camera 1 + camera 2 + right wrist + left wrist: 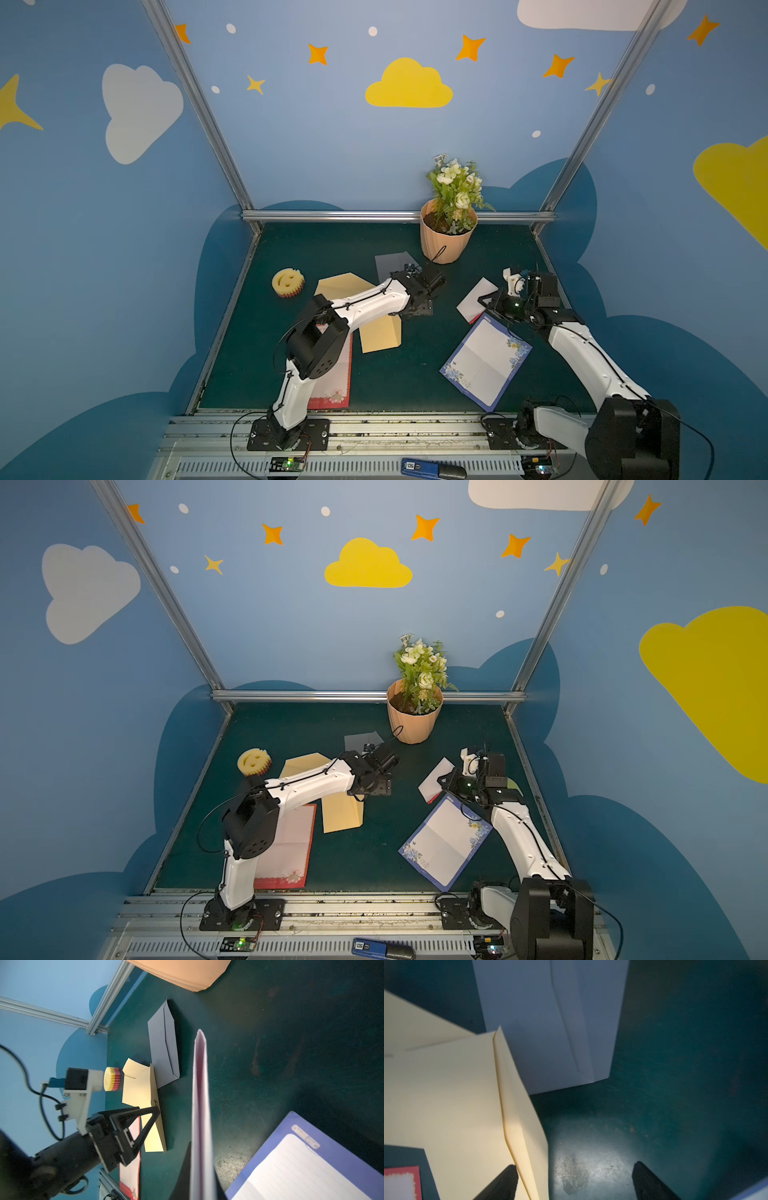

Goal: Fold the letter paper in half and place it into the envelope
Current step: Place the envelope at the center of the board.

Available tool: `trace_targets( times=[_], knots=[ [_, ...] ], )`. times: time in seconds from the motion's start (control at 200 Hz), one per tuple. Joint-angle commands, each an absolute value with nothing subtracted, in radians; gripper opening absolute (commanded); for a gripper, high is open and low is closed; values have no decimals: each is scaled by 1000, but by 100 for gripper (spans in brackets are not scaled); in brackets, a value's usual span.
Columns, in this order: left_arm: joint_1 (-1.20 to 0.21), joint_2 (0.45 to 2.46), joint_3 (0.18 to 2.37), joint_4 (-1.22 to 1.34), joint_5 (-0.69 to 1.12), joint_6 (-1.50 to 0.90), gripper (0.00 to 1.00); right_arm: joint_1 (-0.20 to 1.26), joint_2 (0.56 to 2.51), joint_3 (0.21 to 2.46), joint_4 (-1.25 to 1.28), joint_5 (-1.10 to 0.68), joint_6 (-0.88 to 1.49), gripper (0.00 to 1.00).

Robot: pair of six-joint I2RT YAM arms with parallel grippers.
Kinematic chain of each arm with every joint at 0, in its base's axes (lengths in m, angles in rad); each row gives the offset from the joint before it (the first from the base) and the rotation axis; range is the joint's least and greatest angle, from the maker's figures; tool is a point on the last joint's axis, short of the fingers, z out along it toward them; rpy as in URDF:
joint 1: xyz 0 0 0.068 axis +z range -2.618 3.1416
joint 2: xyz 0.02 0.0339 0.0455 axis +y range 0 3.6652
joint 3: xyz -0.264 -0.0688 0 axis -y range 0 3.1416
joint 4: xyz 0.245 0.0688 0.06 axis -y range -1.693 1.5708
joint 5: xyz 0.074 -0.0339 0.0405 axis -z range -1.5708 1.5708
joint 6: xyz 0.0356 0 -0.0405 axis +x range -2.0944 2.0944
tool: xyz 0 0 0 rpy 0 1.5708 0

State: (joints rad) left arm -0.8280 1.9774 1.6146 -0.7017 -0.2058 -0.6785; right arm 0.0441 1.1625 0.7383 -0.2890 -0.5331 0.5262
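Note:
A folded letter paper (476,296), white outside and red inside, is held edge-on off the mat by my right gripper (485,303), which is shut on it. In the right wrist view the paper (200,1105) rises between the jaws of the right gripper (201,1188). A yellow envelope (380,332) lies left of centre, partly under my left arm. My left gripper (434,284) hovers at its far right edge, open. In the left wrist view the left gripper (574,1167) holds nothing, and the envelope (446,1095) has a raised edge beside one fingertip (510,1169).
A grey envelope (392,262) lies behind the yellow one. A blue-bordered sheet (486,361) lies open under the right arm and a red-bordered sheet (336,378) under the left arm. A peach flower pot (444,245) stands at the back and a smiley sponge (287,282) to the left.

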Motion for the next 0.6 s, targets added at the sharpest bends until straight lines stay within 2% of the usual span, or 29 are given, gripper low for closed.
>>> trace_targets(
  times=[0.0,0.125,0.3,0.591],
  knots=[
    [-731,1817,1512,-622,-106,-603,92,61,1164,765,-297,-543,534,6],
    [-638,1654,1232,-568,-1,-621,96,90,1181,764,-297,-524,537,7],
    [-630,1495,965,-524,41,-700,99,122,1217,765,-290,-513,541,7],
    [-648,1491,841,-407,70,-771,100,158,1249,791,-286,-494,542,7]
  ],
)
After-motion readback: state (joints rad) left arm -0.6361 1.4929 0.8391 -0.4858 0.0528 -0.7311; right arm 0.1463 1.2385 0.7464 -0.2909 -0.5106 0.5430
